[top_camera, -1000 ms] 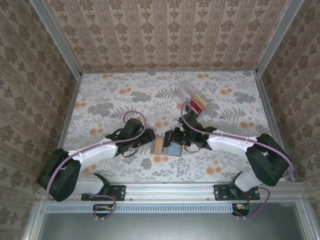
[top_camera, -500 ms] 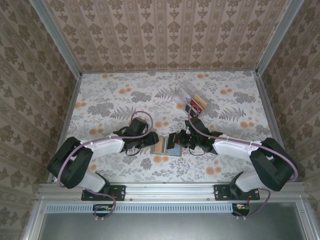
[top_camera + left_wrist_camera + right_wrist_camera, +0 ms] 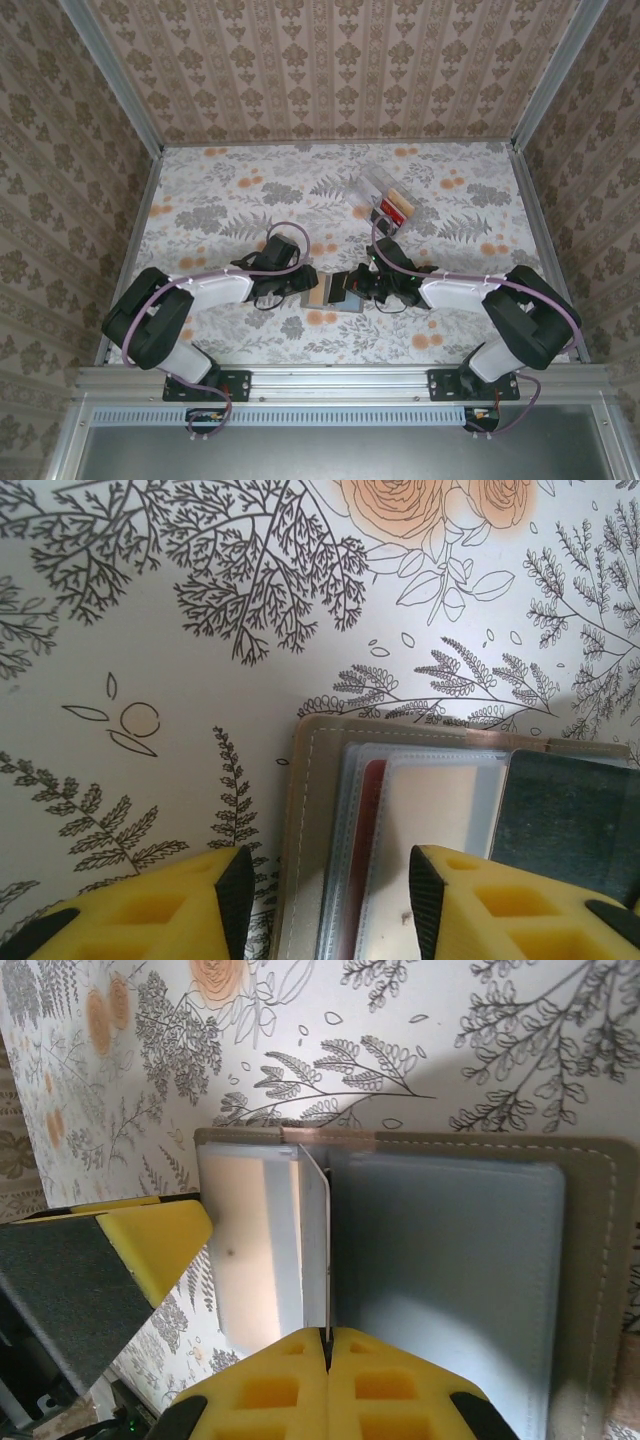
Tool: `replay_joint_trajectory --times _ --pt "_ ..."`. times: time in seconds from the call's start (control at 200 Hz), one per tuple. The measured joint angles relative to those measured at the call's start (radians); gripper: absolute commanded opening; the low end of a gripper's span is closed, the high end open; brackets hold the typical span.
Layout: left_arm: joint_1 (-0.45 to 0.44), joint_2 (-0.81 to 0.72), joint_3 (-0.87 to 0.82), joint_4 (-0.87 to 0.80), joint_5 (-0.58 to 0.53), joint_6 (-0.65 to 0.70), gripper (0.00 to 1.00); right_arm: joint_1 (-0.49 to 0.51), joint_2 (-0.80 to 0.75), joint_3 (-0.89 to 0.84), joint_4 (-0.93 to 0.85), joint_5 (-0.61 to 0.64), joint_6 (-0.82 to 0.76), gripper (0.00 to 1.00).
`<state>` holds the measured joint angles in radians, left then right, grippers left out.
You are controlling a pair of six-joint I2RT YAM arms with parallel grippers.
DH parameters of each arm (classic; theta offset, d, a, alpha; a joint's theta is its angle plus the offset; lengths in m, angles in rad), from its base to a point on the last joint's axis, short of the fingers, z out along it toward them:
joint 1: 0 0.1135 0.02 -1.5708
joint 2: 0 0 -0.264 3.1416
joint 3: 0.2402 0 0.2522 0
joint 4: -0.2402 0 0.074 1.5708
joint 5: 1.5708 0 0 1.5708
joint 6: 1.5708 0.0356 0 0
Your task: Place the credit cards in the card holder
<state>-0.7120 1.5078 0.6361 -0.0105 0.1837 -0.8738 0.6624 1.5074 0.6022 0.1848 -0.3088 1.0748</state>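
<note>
One card (image 3: 315,1250) pinched in the right pincer (image 3: 325,1338), edge-on at the open card holder (image 3: 450,1260); left pincer (image 3: 330,900) half-open astride its edge. More cards (image 3: 397,208) wait in the box (image 3: 372,186).

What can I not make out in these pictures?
Right wrist view: the thin sheet in the right gripper stands edge-on; card or sleeve, unclear.
Left wrist view: the red card lies mostly behind clear sleeves; the dark rectangle is cut by the frame edge.
Top view: the card holder is too small for detail.
</note>
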Motion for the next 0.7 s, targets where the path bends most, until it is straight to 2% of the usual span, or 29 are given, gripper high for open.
replay_joint_trajectory --times 0.15,0.43,0.7 --pt "0.0 0.01 0.006 0.0 0.0 0.0 0.43 0.0 0.0 -0.005 0.01 -0.001 0.003 0.0" --pt "0.0 0.023 0.007 0.004 -0.001 0.0 0.32 0.0 0.048 -0.017 0.079 -0.032 0.006 0.0" --pt "-0.002 0.032 0.009 0.018 0.0 -0.001 0.3 0.004 0.084 -0.017 0.13 -0.064 0.007 0.0"
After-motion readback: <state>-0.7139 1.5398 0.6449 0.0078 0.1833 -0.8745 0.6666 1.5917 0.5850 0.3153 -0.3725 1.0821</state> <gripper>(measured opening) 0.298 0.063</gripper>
